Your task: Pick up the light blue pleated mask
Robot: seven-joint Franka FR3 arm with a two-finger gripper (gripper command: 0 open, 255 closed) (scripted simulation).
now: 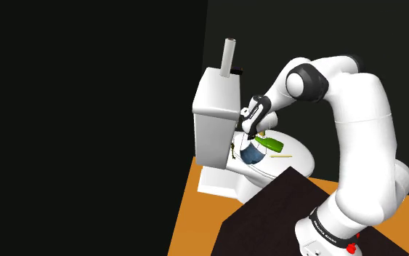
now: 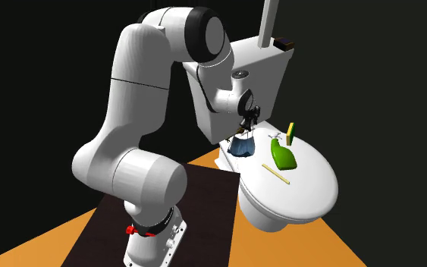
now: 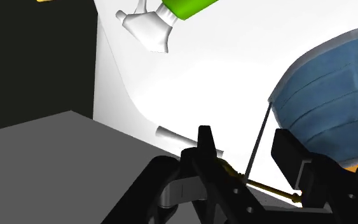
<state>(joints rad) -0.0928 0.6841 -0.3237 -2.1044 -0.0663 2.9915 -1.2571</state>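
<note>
The white arm [image 1: 362, 109] bends forward and down, its tool [image 3: 245, 135] with 2 fingers [image 3: 204, 145] standing apart.

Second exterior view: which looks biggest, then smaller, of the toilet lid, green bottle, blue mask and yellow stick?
1. toilet lid
2. green bottle and blue mask, about alike
3. yellow stick, the thinnest

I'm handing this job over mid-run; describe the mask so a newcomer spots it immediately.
Find the white toilet; over its closed lid, at the end by the tank, the mask is just below the end effector. It is the one blue thing, banded with pleats and trailing thin cords, unlike the green bottle and the yellow stick nearby.
</note>
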